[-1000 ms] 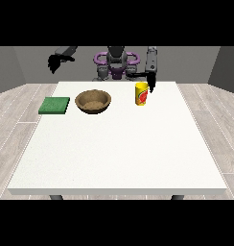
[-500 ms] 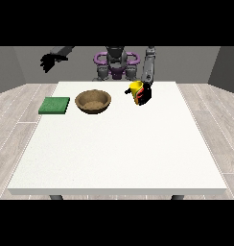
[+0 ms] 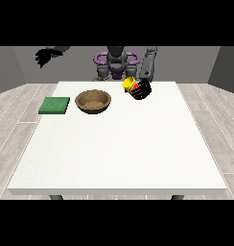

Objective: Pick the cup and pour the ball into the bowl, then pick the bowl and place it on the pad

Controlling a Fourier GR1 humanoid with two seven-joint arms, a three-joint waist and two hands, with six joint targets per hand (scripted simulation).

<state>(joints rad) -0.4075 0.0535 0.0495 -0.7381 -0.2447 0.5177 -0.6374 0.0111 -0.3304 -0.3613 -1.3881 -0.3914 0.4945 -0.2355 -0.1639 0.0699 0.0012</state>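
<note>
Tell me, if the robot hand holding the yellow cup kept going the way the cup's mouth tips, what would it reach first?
Probably the brown bowl: the robot hand at the view's right tips the cup toward it; depth is unclear.

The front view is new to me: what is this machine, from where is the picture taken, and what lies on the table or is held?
The machine is a humanoid robot that stands behind a white table. The camera stands across the table and faces it, so the robot looks small at the top. It has two arms, each ending in a black hand. On the table lie a green pad and, beside it, a brown bowl. The hand at the view's right is closed round a yellow cup, which is tilted with its open end towards the bowl. I cannot see the ball. The hand at the view's left is raised off to the side and holds nothing.
</note>
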